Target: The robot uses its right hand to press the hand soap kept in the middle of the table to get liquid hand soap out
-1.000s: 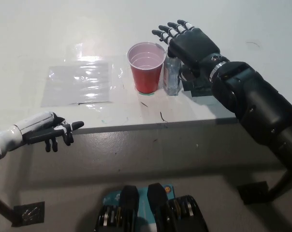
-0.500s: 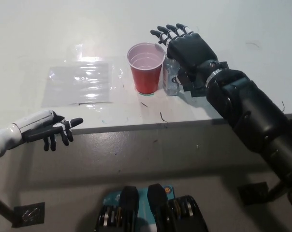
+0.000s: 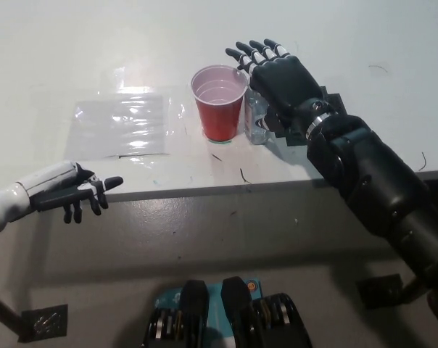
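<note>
Our black right hand (image 3: 281,76), fingers spread and grasping nothing, hovers over the clear soap bottle (image 3: 257,119) beside the red cup (image 3: 220,101); our white left hand (image 3: 70,192) rests released off the worktop (image 3: 96,58).

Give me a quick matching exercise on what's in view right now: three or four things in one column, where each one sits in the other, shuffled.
Things:
1. red cup
2. soap bottle
3. clear plastic sheet
4. left hand

Places:
A. flat on the table, on the robot's left side of the cup
B. off the table, by its front edge
C. under the right hand
D. upright, between the sheet and the bottle

Pairs: 1-D, 2-C, 3-A, 4-B
</note>
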Motion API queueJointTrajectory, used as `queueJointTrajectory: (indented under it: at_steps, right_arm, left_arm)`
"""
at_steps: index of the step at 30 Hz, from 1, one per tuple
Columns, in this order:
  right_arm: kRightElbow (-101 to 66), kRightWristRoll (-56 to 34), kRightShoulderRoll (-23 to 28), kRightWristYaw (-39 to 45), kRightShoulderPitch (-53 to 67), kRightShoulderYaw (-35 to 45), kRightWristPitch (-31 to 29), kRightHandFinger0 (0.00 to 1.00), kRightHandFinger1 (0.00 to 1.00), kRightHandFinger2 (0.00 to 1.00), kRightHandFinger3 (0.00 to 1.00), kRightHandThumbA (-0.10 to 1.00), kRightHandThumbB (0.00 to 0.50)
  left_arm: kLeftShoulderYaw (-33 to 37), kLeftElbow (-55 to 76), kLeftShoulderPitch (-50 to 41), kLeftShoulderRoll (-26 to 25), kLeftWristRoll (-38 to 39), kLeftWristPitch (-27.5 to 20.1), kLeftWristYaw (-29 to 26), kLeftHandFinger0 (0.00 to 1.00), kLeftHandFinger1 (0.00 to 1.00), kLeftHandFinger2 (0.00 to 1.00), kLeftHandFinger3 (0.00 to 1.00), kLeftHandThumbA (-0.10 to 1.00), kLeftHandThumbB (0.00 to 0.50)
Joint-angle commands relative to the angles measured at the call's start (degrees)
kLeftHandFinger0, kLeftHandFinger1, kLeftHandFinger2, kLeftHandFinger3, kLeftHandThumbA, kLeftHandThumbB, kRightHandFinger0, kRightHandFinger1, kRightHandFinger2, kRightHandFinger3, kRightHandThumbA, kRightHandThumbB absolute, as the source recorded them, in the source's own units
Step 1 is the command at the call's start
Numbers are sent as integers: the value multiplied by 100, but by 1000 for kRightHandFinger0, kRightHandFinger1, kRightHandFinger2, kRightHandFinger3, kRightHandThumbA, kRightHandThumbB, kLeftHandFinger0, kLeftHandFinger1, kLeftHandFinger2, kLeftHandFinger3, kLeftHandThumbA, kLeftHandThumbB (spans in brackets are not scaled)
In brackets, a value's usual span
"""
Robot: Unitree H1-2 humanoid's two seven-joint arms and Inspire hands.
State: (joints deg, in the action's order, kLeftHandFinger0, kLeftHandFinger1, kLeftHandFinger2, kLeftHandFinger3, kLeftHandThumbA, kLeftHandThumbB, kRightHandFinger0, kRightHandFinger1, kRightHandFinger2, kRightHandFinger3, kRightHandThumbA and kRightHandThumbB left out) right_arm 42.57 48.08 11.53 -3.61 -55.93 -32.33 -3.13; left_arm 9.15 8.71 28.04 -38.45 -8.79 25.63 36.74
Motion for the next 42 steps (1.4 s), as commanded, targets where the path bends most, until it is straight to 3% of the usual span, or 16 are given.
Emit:
queueJointTrajectory:
  at_steps: [1, 9, 14, 19, 21, 25, 29, 32, 37, 40, 42]
  right_arm:
    - [387, 0, 30, 471, 461, -243, -15, 1000, 1000, 1000, 1000, 1000, 452]
    - [517, -33, 32, 437, 444, -246, -43, 1000, 1000, 1000, 1000, 1000, 431]
    - [570, -89, 16, 467, 463, -207, 16, 1000, 1000, 1000, 1000, 1000, 468]
    - [581, -82, 15, 440, 501, -231, -18, 1000, 1000, 1000, 1000, 1000, 453]
    - [374, -172, 53, 553, 486, -163, 3, 1000, 1000, 1000, 1000, 1000, 423]
    - [192, -294, 72, 612, 466, -86, -23, 1000, 1000, 1000, 1000, 1000, 449]
    - [-411, -585, 177, 898, 173, 125, -14, 1000, 1000, 1000, 1000, 1000, 374]
    - [-555, -654, 178, 1062, 29, 215, 83, 1000, 1000, 1000, 1000, 1000, 403]
    - [-991, -772, 244, 1548, -354, 452, 506, 1000, 1000, 1000, 1000, 1000, 391]
    - [-1060, -843, 303, 1557, -512, 577, 373, 1000, 1000, 1000, 1000, 1000, 403]
    - [-1143, -851, 316, 1633, -514, 613, 418, 1000, 1000, 1000, 1000, 1000, 412]
  left_arm:
    - [-89, 90, 241, -253, 14, -7, 19, 321, 305, 430, 594, 891, 220]
    - [-120, 54, 291, -239, 12, -52, -9, 298, 290, 415, 601, 863, 212]
    - [-105, -1, 324, -255, 24, -132, 28, 317, 302, 429, 593, 878, 211]
    - [-84, 1, 249, -266, -10, -123, 24, 329, 311, 442, 620, 895, 230]
    - [-109, 57, 189, -236, 34, -63, 24, 322, 313, 445, 612, 871, 211]
    - [-53, 97, 73, -237, -1, 3, 44, 323, 314, 445, 613, 876, 218]
    - [-30, 170, -56, -248, -31, 45, 48, 341, 327, 454, 629, 881, 217]
    - [-34, 166, -119, -240, -16, 100, 54, 349, 329, 454, 632, 873, 211]
    - [-60, 216, -232, -230, 19, 121, 53, 361, 339, 463, 631, 867, 202]
    - [-84, 239, -338, -218, -6, 128, 44, 355, 329, 455, 640, 891, 223]
    - [-73, 259, -364, -223, -19, 125, 35, 363, 339, 464, 640, 898, 211]
